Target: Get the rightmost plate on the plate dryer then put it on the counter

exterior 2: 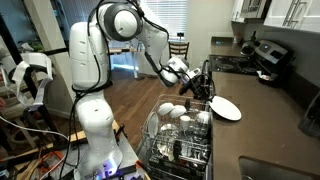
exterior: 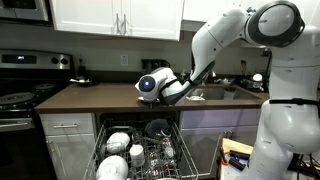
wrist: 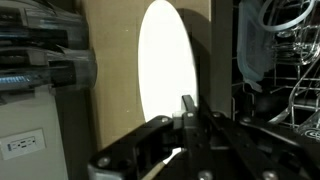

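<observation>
Since my pincer [wrist: 188, 112] is clenched on the rim of the white plate [wrist: 165, 70], and the plate hangs clear of the plate dryer [exterior 2: 180, 140] out over the dark worktop [exterior 2: 272, 118], I judge that the set-down is the part left to do. In an exterior view the plate looks tilted, its far edge reaching over the brown surface. Whether any part of it touches there, I cannot tell.

I would level it first with a turn of the wrist, so that the base meets the worktop flat and not on an edge, then lower it slowly. My hold is on a thin bit of rim only, so a quick swing could make the plate pivot or slip in my grip. I would pick a bare patch well back from the worktop's front edge and away from the dryer's tines. I would let go only once the plate bears its own weight.
</observation>
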Tool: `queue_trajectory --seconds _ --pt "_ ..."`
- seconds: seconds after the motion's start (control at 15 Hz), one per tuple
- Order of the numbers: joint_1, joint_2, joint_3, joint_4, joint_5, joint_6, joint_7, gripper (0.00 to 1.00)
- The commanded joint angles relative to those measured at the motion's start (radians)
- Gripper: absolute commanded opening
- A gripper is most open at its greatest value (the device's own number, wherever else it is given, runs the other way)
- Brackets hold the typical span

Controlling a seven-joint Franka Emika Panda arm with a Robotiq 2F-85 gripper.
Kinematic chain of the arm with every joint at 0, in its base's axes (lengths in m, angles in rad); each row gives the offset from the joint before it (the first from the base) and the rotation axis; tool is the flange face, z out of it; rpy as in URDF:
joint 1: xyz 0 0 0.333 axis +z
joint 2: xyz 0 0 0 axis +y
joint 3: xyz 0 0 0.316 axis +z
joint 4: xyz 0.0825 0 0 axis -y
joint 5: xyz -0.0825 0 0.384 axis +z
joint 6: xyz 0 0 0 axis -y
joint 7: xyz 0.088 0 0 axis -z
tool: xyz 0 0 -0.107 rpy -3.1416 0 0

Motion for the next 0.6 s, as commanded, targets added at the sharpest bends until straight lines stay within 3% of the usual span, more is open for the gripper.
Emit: queue_trajectory --seconds 0.0,0.27,0.4,0.53 --pt "-0.007 -0.003 0.015 0.000 0.032 0.007 -0.030 0.08" --pt "-0.006 0.001 0.019 -0.002 0.046 0.008 -0.031 0.29" --pt "-0.006 0.003 0.021 -0.001 0.057 0.008 -0.033 0.34" --pt "-0.006 0.005 0.021 -0.001 0.059 0.009 -0.034 0.32"
